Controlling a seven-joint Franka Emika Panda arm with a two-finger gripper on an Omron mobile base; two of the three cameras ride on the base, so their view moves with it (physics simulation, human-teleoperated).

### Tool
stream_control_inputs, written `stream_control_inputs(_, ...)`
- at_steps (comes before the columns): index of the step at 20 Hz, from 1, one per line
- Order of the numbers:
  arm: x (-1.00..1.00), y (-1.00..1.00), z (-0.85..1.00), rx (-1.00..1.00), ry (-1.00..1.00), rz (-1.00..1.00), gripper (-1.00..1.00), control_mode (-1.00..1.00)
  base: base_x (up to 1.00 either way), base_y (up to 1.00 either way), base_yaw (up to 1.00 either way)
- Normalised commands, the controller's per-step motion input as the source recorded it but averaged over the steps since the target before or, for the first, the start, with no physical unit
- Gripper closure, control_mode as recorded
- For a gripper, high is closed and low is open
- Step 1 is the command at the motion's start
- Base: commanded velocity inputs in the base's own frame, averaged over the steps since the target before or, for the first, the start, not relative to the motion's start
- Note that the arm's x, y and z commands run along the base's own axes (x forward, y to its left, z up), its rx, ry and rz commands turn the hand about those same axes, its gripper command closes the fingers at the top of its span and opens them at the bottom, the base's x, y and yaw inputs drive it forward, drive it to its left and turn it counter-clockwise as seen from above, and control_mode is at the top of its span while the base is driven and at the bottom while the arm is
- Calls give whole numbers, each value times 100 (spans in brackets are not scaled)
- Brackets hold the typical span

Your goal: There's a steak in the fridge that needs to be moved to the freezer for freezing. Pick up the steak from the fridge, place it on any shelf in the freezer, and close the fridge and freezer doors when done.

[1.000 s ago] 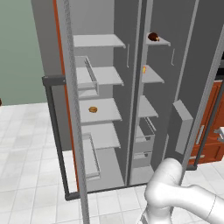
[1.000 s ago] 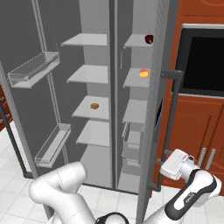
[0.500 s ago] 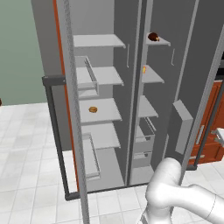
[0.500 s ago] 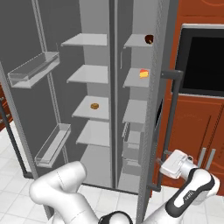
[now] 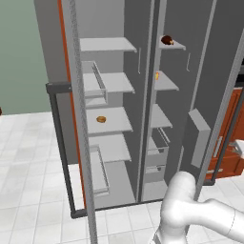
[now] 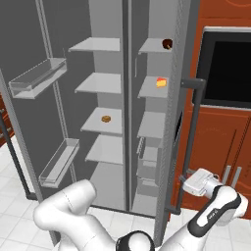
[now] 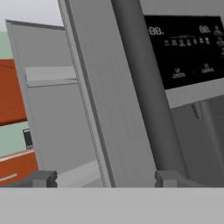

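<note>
The steak (image 5: 167,40) (image 6: 167,44), a dark red-brown lump, lies on the top shelf (image 5: 177,46) of the narrow freezer (image 6: 152,122). Left of it is the wider fridge (image 5: 107,119). Both doors stand open. My gripper (image 6: 196,182) is low on the right, at the outer face of the freezer door (image 6: 179,98), close to its dark bar handle (image 6: 193,127). In the hand view the gripper (image 7: 105,181) is open, fingertips (image 7: 41,178) wide apart. The handle (image 7: 148,87) and the black dispenser panel (image 7: 188,48) loom just ahead.
A flat orange-tan disc (image 5: 101,119) (image 6: 105,118) sits on a middle fridge shelf. A tiny orange piece (image 5: 157,75) (image 6: 160,82) is on the freezer's second shelf. The fridge door (image 5: 78,119) with clear bins (image 6: 37,78) swings out left. Red-brown cabinets and a black oven (image 6: 228,73) stand right.
My hand has edged slightly toward the freezer door's handle. The steak, shelves and both doors have stayed where they were.
</note>
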Motion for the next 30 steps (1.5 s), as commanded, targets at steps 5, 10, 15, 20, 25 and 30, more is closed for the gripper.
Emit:
stream_control_inputs(5, 21, -42, -23, 0, 7, 0, -100, -100, 0, 0, 0)
stream_control_inputs(10, 19, 1, -27, 0, 2, 0, -100, -100, 0, 0, 0)
stream_control_inputs(15, 13, 57, -27, 0, 0, 0, -100, -100, 0, 0, 0)
stream_control_inputs(20, 0, 99, -17, 0, -3, 0, -100, -100, 0, 0, 0)
stream_control_inputs(25, 0, 100, -9, 0, -9, -13, -100, -100, 0, 0, 0)
stream_control_inputs(30, 0, 100, 0, 0, -6, -27, -100, -100, 0, 0, 0)
